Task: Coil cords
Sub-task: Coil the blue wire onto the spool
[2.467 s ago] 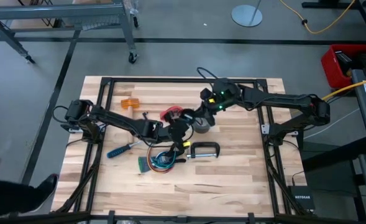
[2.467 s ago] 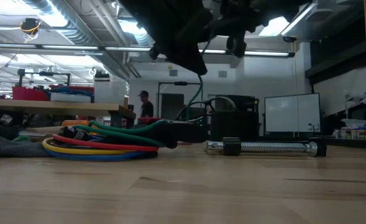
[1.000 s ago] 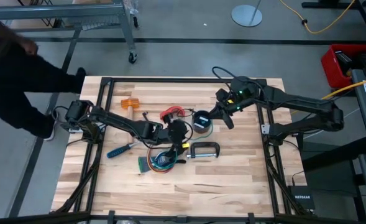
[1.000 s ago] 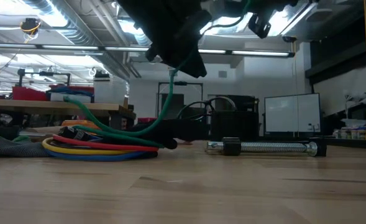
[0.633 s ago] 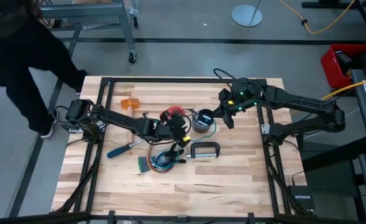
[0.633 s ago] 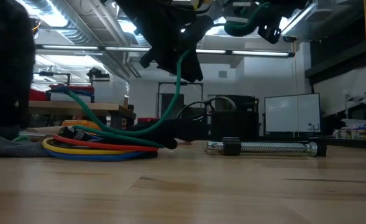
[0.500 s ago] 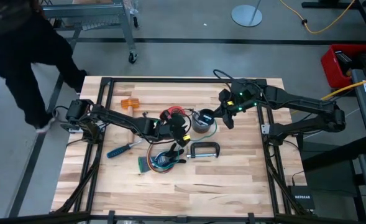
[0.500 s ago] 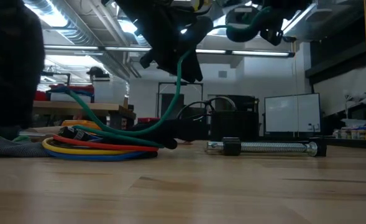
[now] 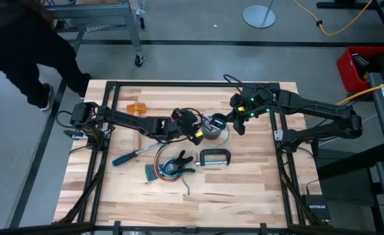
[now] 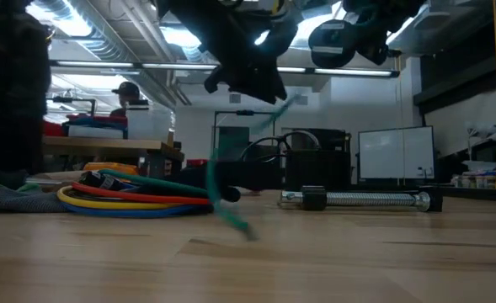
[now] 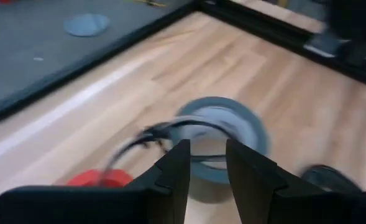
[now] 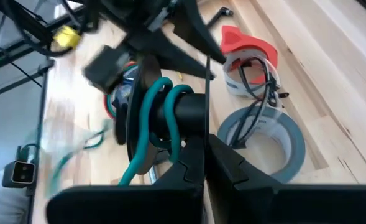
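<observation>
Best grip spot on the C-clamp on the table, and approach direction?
Take the C-clamp by its straight screw shaft, from straight above, fingers across the shaft. It lies flat on the table with bare wood along its near side, and the shaft is a narrow, even bar. The multicoloured cords lie beside its left end, so stay toward the right.

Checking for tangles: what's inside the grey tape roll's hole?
A thin dark cord runs into the grey tape roll; bare wooden table shows through. The far right side is under the right gripper.
</observation>
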You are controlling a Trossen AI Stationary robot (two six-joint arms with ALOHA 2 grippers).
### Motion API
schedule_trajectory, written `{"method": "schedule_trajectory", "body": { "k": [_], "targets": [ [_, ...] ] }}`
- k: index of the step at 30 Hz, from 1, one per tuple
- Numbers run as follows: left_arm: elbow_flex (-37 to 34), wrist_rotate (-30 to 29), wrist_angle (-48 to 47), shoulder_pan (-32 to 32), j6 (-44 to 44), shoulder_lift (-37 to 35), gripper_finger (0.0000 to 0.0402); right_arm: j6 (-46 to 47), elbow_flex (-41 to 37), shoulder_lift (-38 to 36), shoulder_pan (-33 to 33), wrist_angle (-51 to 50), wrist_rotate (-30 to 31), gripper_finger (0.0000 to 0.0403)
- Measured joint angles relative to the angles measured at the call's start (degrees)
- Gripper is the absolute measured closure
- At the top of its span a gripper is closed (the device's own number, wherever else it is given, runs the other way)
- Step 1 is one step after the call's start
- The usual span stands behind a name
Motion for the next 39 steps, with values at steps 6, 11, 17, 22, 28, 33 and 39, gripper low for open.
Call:
{"method": "schedule_trajectory", "body": {
  "k": [6, 11, 17, 22, 28, 33, 39],
  "targets": [
    [0.0, 11.22, 0.56, -0.9, 1.26, 0.0, 0.0306, -0.99, 0.0, 0.03, 0.0, -2.79, 2.38, 0.0401],
    [0.0, 17.88, 0.92, -2.16, 1.2, 0.0, 0.0306, -1.22, 0.0, 0.04, 0.0, -3.57, 3.65, 0.0401],
    [0.04, 19.21, 3.18, -3.94, 1.24, 0.1, 0.0306, -1.2, 0.0, 0.04, 0.0, -2.08, 4.26, 0.0401],
    [0.04, 19.27, 8.32, -4.61, 4.84, 1.58, 0.0306, -1.16, 0.0, 0.04, 0.0, 3.2, 1.02, 0.0401],
    [0.04, 19.1, 13.84, -4.69, 9.01, 3.98, 0.0306, -1.17, 0.0, 0.04, 0.0, 9.7, -1.53, 0.0401],
    [0.04, 19.08, 15.24, -4.85, 9.41, 4.43, 0.0306, -1.25, 0.0, 0.04, 0.0, 12.69, -3.75, 0.0401],
    [0.04, 19.07, 18.2, -5.63, 10.88, 4.42, 0.0306, -1.25, 0.0, 0.04, 0.0, 13.31, -3.72, 0.0401]
  ]
}}
